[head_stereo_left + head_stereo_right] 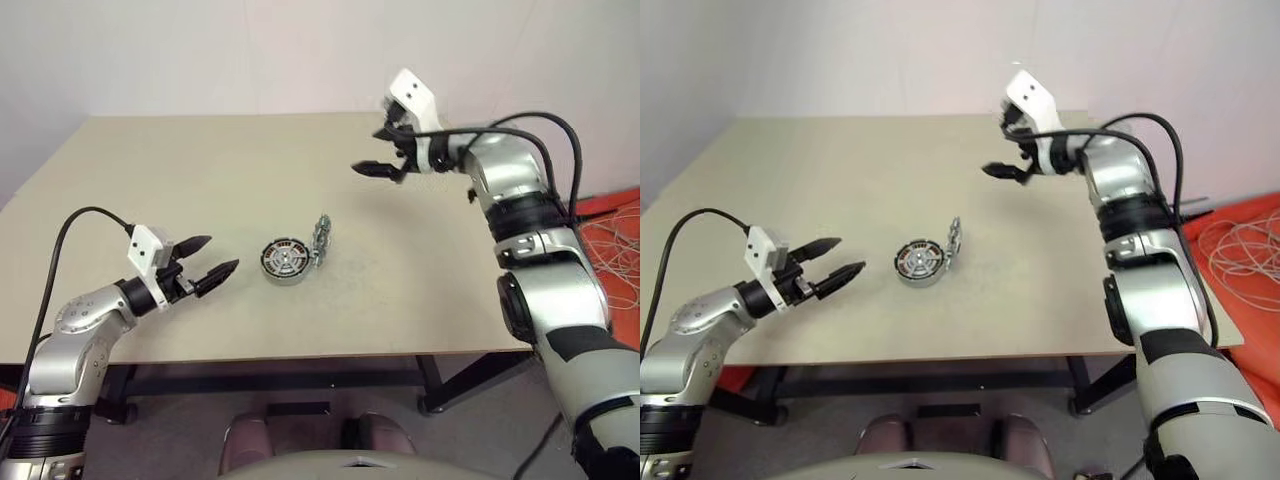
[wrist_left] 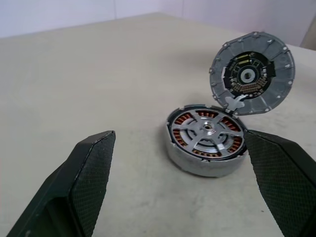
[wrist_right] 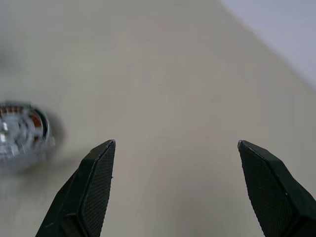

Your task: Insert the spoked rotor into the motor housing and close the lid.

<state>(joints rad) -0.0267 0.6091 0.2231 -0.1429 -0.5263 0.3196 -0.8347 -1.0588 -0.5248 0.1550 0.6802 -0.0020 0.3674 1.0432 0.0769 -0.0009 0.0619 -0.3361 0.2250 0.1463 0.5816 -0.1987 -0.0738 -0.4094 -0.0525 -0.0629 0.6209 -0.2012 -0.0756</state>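
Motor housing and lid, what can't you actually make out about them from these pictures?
- Motor housing: the far wall is hidden by its own body in the left wrist view; in the right wrist view it is blurred and cut by the picture's edge.
- Lid: outer face turned away; upright, but what props it is unclear.
- Spoked rotor: full seating not judgeable.

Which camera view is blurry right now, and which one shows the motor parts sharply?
Right wrist view: the round metal motor housing with copper windings is smeared by blur. Left wrist view: housing, bright silver spoked rotor seated inside and upright round grey lid are crisp, with a soft shadow beneath.
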